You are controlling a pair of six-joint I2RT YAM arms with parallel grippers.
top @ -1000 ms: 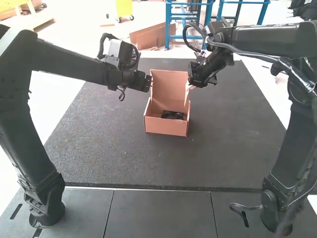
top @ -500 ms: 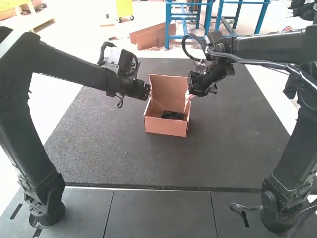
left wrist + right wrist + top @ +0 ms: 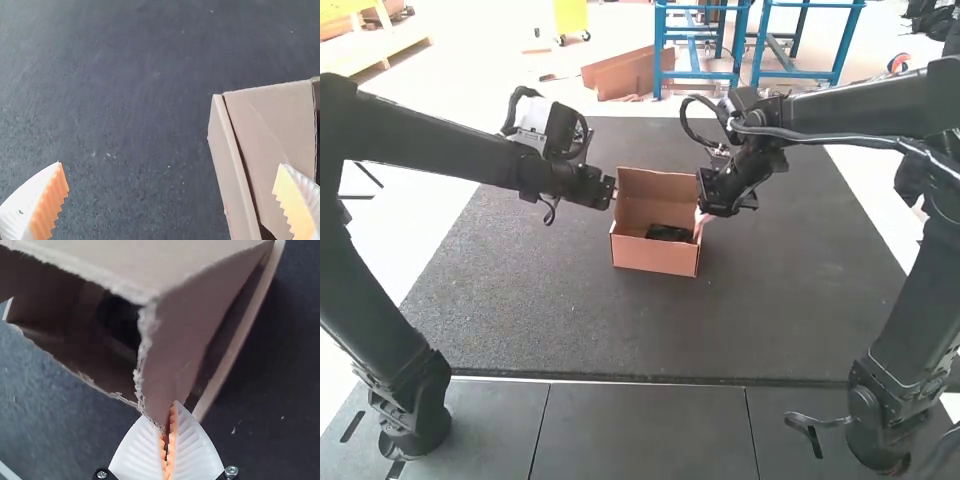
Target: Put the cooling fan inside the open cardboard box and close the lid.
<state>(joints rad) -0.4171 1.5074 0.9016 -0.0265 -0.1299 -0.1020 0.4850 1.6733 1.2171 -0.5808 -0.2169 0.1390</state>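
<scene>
In the high view, your cardboard box (image 3: 656,252) stood on the dark mat (image 3: 520,290), a little above the middle of the frame. The cooling fan (image 3: 667,232) lay inside it, as a dark shape on the bottom of the box. The lid (image 3: 655,190) was raised at the upper edge of the box and not closed. Your left gripper (image 3: 608,190) was just left of the lid's upper left corner. Your right gripper (image 3: 703,213) was at the right edge of the box, at the side flap (image 3: 699,218).

In the left wrist view, the left gripper (image 3: 170,172) was opened wide and gripped nothing. One finger (image 3: 47,200) was at the lower left corner, over the mat (image 3: 125,100). The other one was at the lower right corner, in front of the lid (image 3: 265,135). I cannot tell if it touched the cardboard.

In the right wrist view, the right gripper (image 3: 167,422) was closed at the bottom centre of the frame. Its ribbed fingers (image 3: 192,445) pinched the lower edge of the side flap (image 3: 185,350). The box (image 3: 65,340) opened toward the upper left.
</scene>
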